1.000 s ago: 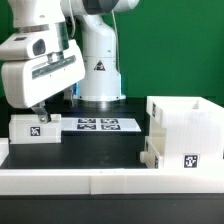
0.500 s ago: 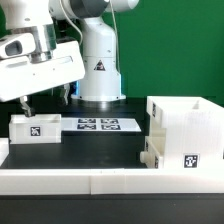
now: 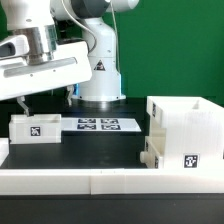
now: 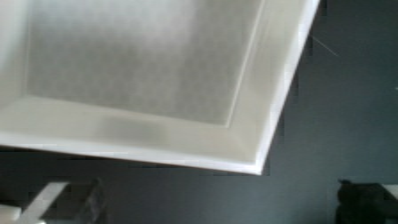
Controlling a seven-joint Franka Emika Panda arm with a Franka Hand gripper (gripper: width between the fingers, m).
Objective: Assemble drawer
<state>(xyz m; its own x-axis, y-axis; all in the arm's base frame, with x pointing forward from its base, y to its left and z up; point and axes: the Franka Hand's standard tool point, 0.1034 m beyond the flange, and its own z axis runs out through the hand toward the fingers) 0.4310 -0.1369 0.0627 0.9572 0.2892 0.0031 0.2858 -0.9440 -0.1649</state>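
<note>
A small white open-top tray [image 3: 33,128] with a square tag on its front stands at the exterior view's left. In the wrist view its wall [image 4: 267,110] and empty inside fill most of the picture. My gripper [image 3: 45,100] hangs just above this tray, open and empty, touching nothing. In the wrist view my gripper [image 4: 210,205] has its fingertips [image 4: 54,200] far apart over dark table beside the tray's corner. The boxy white housing [image 3: 185,120] stands at the exterior view's right. A second tagged tray [image 3: 172,156] sticks out of its left side.
The marker board [image 3: 97,125] lies flat on the dark table between the left tray and the housing. A long low white rail [image 3: 100,180] runs along the near edge. The arm's white base [image 3: 100,75] stands behind the marker board.
My gripper has shifted toward the exterior view's left, tilting as it went. The left tray, housing and second tray have not moved.
</note>
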